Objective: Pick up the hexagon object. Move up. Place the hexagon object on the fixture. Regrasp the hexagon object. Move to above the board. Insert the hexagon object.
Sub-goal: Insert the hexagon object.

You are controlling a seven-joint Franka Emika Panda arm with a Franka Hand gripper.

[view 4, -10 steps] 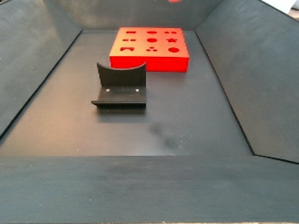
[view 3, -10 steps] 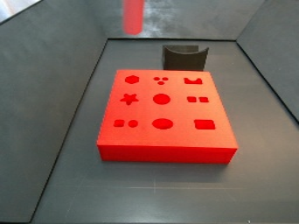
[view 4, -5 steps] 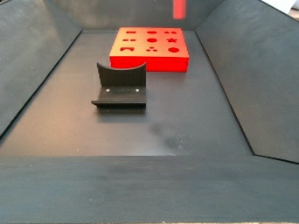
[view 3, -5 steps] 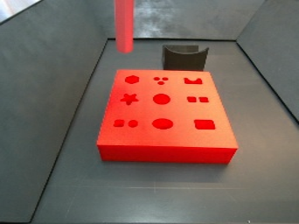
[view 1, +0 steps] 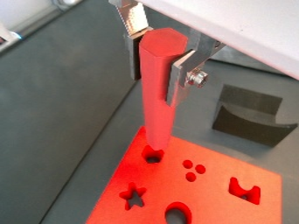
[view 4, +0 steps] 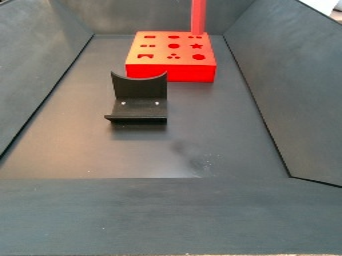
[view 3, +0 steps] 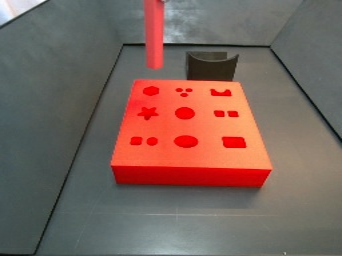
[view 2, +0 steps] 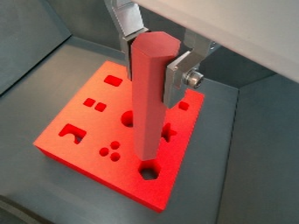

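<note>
The dark grey surface (view 4: 174, 150) lay inside grey walls, the largest thing in both side views. On it rested the board (view 3: 187, 130), a flat bright red slab with darker cut-outs; it also appeared in a side view (view 4: 171, 55) at the far end of the enclosure, and in both wrist views (view 1: 211, 188) (view 2: 105, 131) directly beneath the arm. The fixture (view 4: 138, 97), a dark L-shaped bracket on a base plate with a curved notch in its upright, stood on the surface apart from the board, with nothing on it; it showed behind the board in a side view (view 3: 211, 65) and beside it in a wrist view (view 1: 251, 118).

The gripper (view 1: 160, 54) hung above the board, visible in both wrist views (view 2: 156, 59) only; the side views cut it off at their upper edge. Its jaws were closed narrowly on the upper end of the hexagon object (view 1: 156, 96), with silver fingers (view 2: 181, 74) flat against opposite faces. The hexagon object, a slim red-pink bar, hung upright in the jaws (view 2: 147, 101), its lower end just over a small hexagonal cut-out (view 2: 149, 171) near one corner of the board. In the side views the bar (view 3: 154, 35) (view 4: 198, 15) descended from the frame's upper edge, its lower end above the board's far edge region.
</note>
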